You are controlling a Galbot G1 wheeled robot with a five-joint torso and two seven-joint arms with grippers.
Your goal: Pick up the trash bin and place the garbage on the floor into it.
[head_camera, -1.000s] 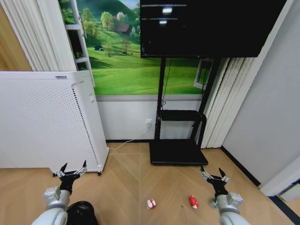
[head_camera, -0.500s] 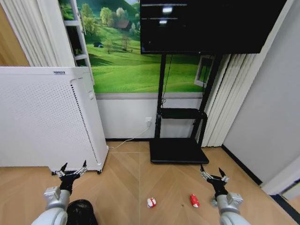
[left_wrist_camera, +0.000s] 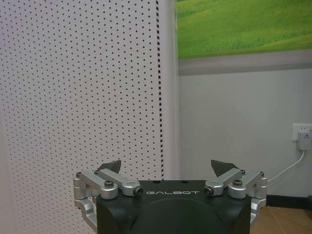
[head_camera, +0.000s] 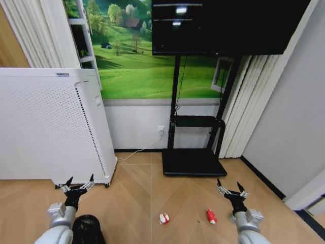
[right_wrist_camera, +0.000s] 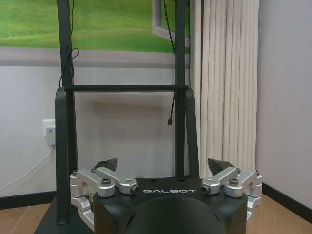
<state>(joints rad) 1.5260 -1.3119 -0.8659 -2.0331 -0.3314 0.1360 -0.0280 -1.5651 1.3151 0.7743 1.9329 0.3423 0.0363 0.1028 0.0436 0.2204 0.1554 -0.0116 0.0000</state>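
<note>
The black round trash bin stands on the floor at the lower left, partly behind my left arm. My left gripper hangs open just above and beyond its rim, holding nothing. Three pieces of garbage lie on the wood floor: a red-and-white item in the middle, a red item to its right and a pale greenish one partly hidden by my right arm. My right gripper is open and empty, above and slightly right of the red item. The left wrist view has the left gripper open, and the right wrist view has the right gripper open.
A tall white perforated appliance stands at the left, close before the left gripper. A black TV stand with a screen sits against the far wall, its base plate on the floor. A white cable runs to a wall socket. White curtains hang at the right.
The whole head view has shifted a little, so the camera has moved. Both grippers hold the same open pose, and the bin and garbage lie where they were.
</note>
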